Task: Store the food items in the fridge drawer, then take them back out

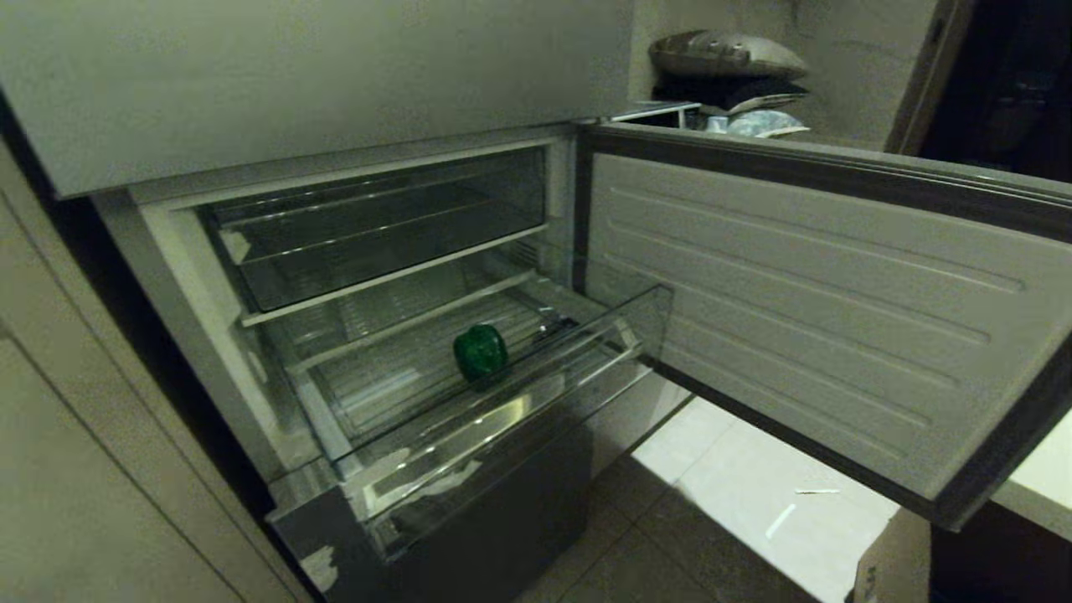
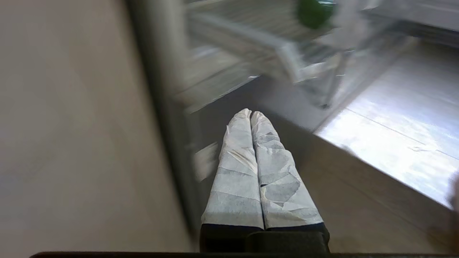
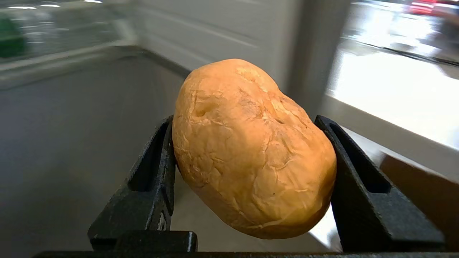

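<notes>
The left gripper [image 2: 251, 114], its taped fingers pressed together on nothing, is hanging low beside the fridge's lower front. In the head view, the wide clear plastic fridge drawer [image 1: 502, 402] is standing pulled out, with the glossy dark-green bell pepper [image 1: 481, 353] lying on its ribbed floor. The right gripper [image 3: 251, 150] is clamping the tan-orange oval lump [image 3: 251, 150], outside the drawer. Judging by this, storing is half done; retrieval is not yet started.

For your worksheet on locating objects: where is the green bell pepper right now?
In the head view, the green bell pepper sits inside the pulled-out clear fridge drawer, near its front lip.
</notes>
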